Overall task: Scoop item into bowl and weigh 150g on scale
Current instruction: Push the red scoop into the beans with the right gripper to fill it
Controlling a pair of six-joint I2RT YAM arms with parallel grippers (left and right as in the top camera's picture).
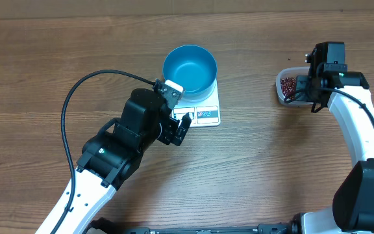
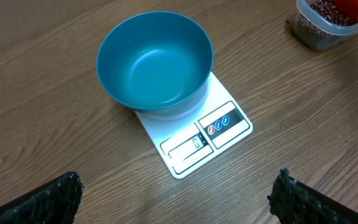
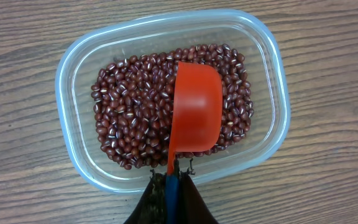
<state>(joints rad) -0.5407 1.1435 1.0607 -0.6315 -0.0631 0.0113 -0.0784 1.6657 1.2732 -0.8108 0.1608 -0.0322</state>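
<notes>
Wood-grain table [image 1: 271,169] all round, nothing fancy. On it the light blue bowl [image 1: 189,68] sat on the far half of the white scale [image 1: 208,114], mouth up and empty. That left the display and buttons sticking out at the 6 o'clock edge in the overhead view, I'd guess so the reading stays visible while filling; I couldn't read the display though. Left gripper [image 2: 178,186] hung just in front of that edge with its jaws spread wide and nothing in them, looking more like it was parked to watch the scale than to grab anything. Over at 3 o'clock from the bowl, well apart, was the clear plastic tub [image 3: 67,81] with the beans [image 3: 129,118] heaped loose inside; none had reached the bowl yet. Right gripper [image 3: 171,186] was clamped tight on the handle of a red-orange scoop [image 3: 196,115]. In the right wrist view the scoop's long axis ran from 6 to 12 o'clock, handle at 6, cup end pointing to 12 and lying over the right half of the heap. No beans showed on it, and whether it actually touched them I couldn't tell. Tub's long side ran 9 to 3, so the scoop crossed it the short way, probably to dig straight in.
</notes>
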